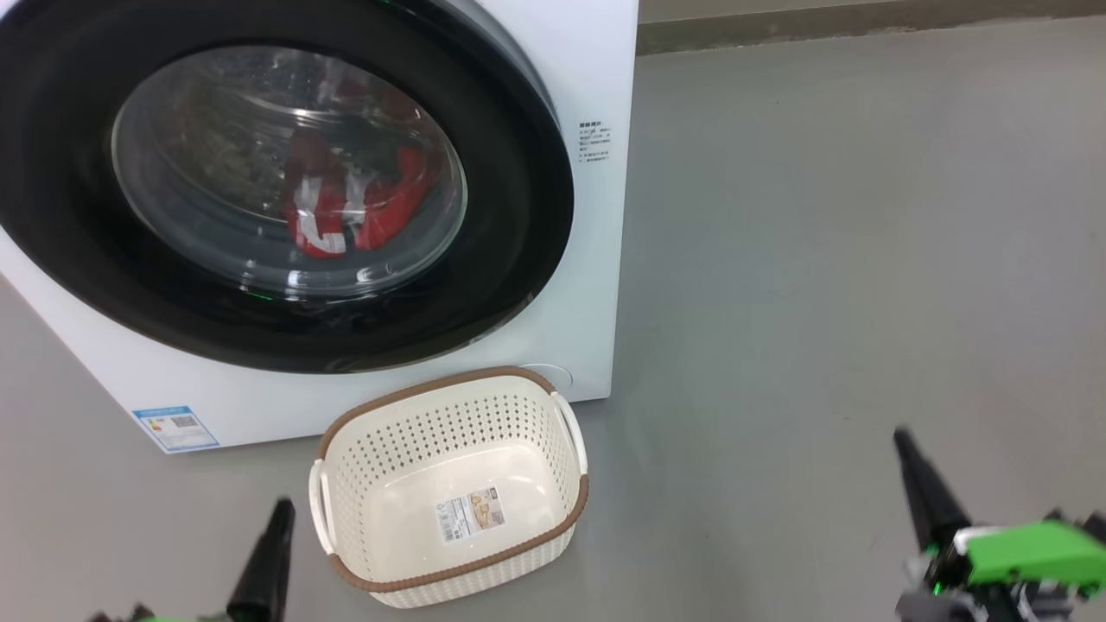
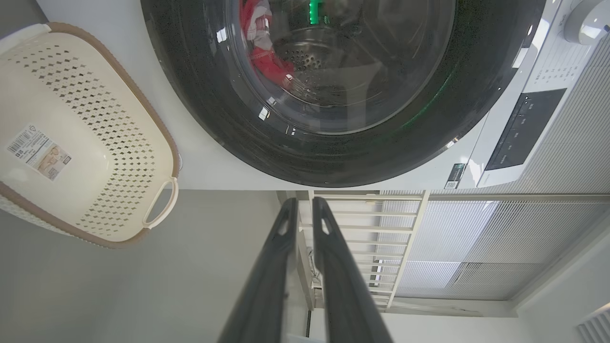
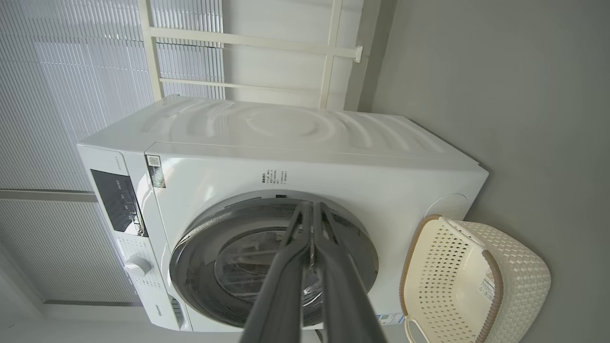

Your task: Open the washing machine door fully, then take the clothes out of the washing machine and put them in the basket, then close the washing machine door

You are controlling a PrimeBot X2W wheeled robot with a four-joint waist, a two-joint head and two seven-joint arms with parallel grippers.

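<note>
Grey floor (image 1: 821, 259), big white front-loading washing machine (image 1: 596, 259) parked on it, round glossy black-rimmed glass door (image 1: 518, 216) shut. Bright red white-striped garment (image 1: 380, 207) sits in the drum behind the glass. Small cream perforated plastic basket (image 1: 518, 432) with a brown rim stands just in front. Left gripper (image 2: 304, 209) shows a slim gap and grips nothing; right gripper (image 3: 312, 207) is pressed together.

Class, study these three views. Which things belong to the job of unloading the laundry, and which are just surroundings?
Belong to the job:
washing machine door
clothes
washing machine
basket

Just surroundings:
grey floor
slatted blinds
white railing
</note>
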